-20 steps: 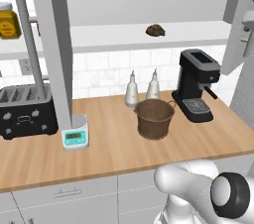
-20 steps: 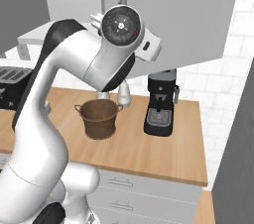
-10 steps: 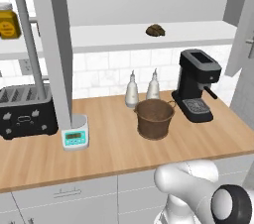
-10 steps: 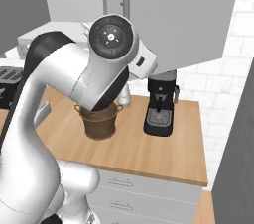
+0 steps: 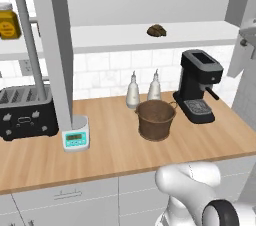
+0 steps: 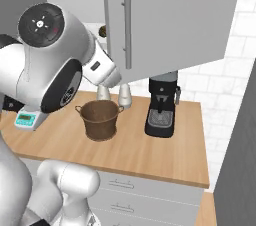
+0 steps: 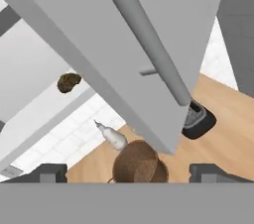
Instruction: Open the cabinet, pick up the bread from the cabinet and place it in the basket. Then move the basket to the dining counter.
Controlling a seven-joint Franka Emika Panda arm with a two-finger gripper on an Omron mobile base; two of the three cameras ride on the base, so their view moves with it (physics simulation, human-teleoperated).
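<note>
In the right base view the swung-open door of the cabinet [image 6: 170, 20] covers the top of the coffee machine [image 6: 162, 105] and most of the shelf, and hides all but a dark sliver of the bread [image 6: 103, 31]. In the hand view the same door hides most of that machine, and the basket [image 7: 138, 163] is cut off below. In the left base view the toaster [image 5: 25, 112] runs off the left edge.

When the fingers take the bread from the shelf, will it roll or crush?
The bread is lumpy and uneven, so it probably wobbles rather than rolls. It looks small, likely light. Its rough surface should resist slipping; firmness cannot be judged.
</note>
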